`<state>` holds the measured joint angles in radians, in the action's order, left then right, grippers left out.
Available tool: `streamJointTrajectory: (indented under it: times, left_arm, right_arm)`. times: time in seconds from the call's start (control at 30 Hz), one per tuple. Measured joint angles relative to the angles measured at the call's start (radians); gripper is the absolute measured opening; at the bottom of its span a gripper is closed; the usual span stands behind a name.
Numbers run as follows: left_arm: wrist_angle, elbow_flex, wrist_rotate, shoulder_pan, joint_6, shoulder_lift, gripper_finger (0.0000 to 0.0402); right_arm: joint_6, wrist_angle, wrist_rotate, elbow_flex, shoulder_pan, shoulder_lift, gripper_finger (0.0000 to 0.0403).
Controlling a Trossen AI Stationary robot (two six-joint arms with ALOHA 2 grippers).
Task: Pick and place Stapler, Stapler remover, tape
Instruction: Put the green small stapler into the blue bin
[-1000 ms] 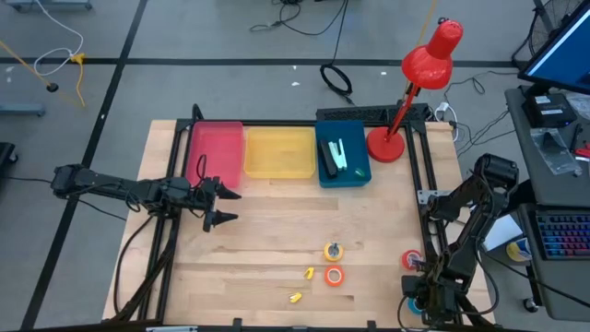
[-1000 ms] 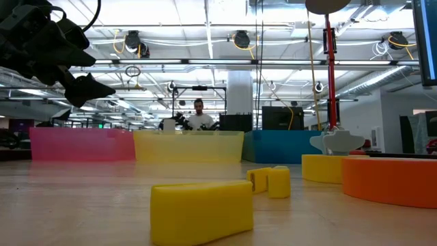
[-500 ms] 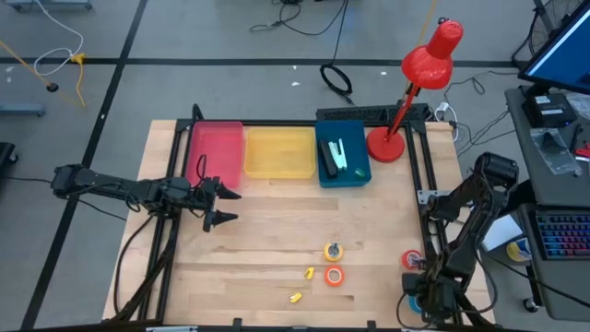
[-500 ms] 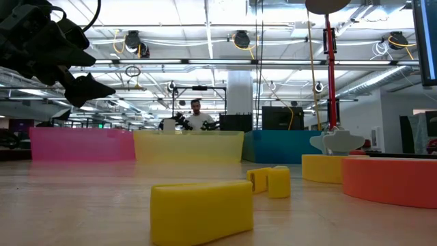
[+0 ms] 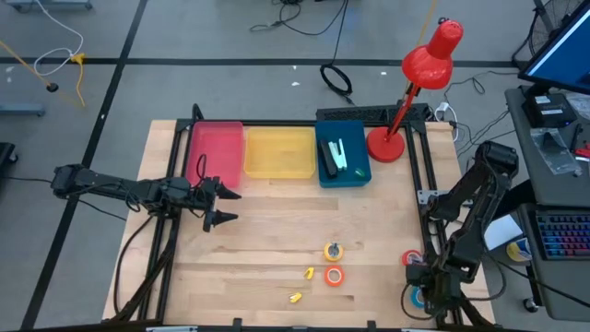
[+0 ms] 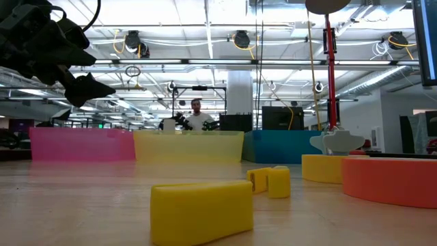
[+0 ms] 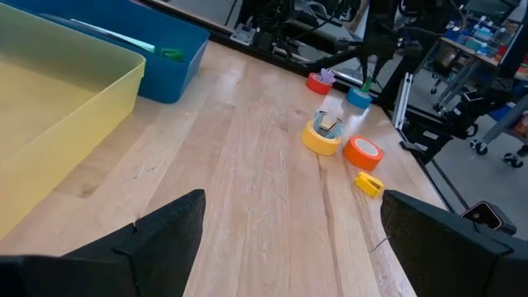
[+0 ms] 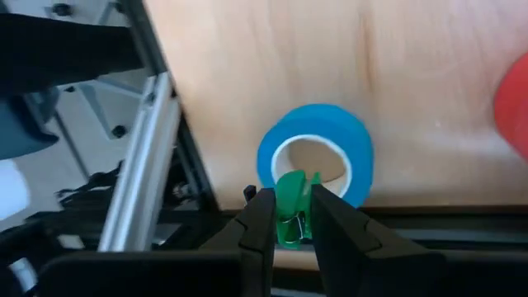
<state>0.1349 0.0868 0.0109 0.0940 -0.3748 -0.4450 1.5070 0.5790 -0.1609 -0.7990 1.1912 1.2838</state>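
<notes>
High view: staplers (image 5: 337, 157) are already binned; four tape rolls remain out. The right gripper (image 8: 290, 219) is clamped on a green remover (image 8: 290, 216) above the blue roll (image 8: 316, 161); the left gripper (image 5: 219, 203) is spread empty.

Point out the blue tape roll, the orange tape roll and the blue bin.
blue tape roll (image 8: 360, 148), right wrist view, on its outer band.
orange tape roll (image 7: 363, 153), left wrist view, on its top face.
blue bin (image 5: 359, 172), high view, on its right wall.

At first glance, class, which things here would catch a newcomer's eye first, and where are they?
The tall red desk lamp stands at the table's far right corner, beside the row of pink bin, yellow bin and blue bin. At the near right edge, the right tool pinches a small green piece above the blue tape roll.
</notes>
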Motion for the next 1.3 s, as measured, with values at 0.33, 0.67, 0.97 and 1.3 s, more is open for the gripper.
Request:
streamJointTrajectory:
  times: [0.33,0.67,0.97,1.3]
  left_arm:
    - [0.000,0.000,0.000,0.000,0.000,0.000,0.0363]
    - [0.001,0.000,0.000,0.000,0.000,0.000,0.0363]
    - [0.001,0.000,0.000,0.000,0.000,0.000,0.0363]
    - [0.005,0.000,0.000,0.000,0.001,0.000,0.0363]
  right_arm:
    - [0.050,-0.060,0.134,-0.002,-0.038,-0.140,0.0054]
    - [-0.204,-0.059,0.560,-0.002,-0.250,-0.275,0.0054]
    - [-0.646,-0.057,0.794,-0.003,-0.586,-0.341,0.0054]
    - [-0.960,-0.032,0.792,-0.003,-1.084,-0.317,0.0054]
